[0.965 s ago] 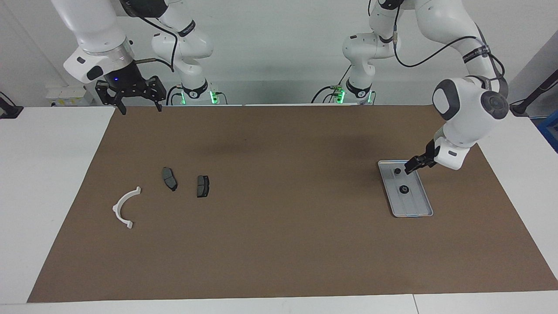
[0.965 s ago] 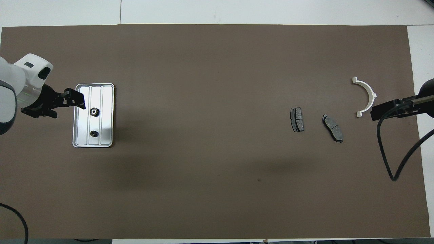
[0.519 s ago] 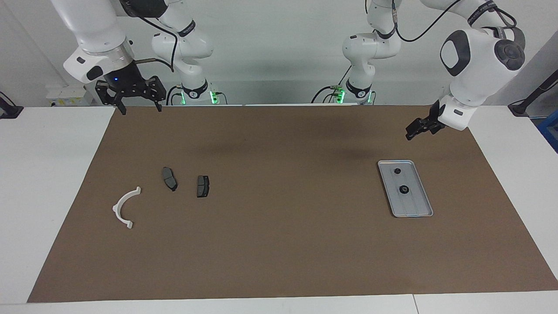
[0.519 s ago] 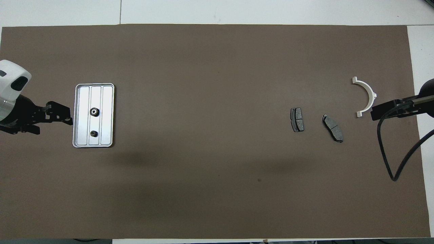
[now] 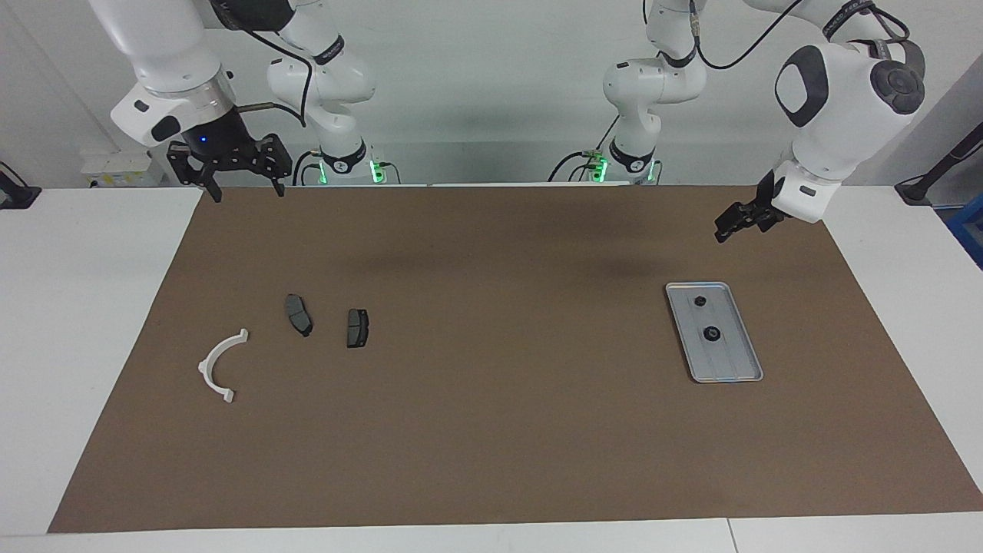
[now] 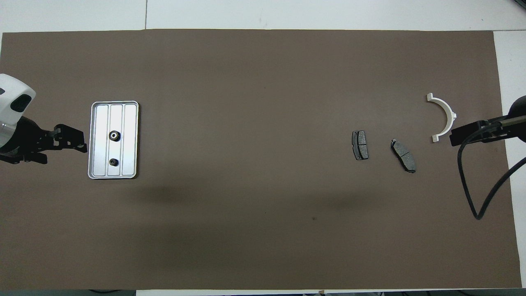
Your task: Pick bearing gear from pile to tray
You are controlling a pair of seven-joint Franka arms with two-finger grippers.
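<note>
Judging from both bearing gears lying in the shallow silver-grey metal tray (image 5: 729, 357), toward the left arm's end of the surface, the step in hand looks like a clean retreat. One small black round gear (image 5: 700, 301) sits nearer the robots, the other (image 5: 712, 333) farther from them, both well inside the rim. The left end effector (image 5: 722, 234) hangs in the air over bare brown mat close to the tray; its jaws are spread. It should travel high and away from the rim, so nothing nudges the tray. The right end effector (image 5: 249, 193) waits raised with its jaws spread, over the mat's right-hand end. Toward the right arm's end lie the white curved half-ring bracket (image 5: 203, 369) and two dark grey brake-pad-like plates (image 5: 299, 314) (image 5: 357, 327), with no round piece among them. Only the facing view shows height: overhead, the right arm seems to touch the bracket, yet it is well apart. Only the overhead view shows the tray's lengthwise ridges and both gears in the middle lane.
</note>
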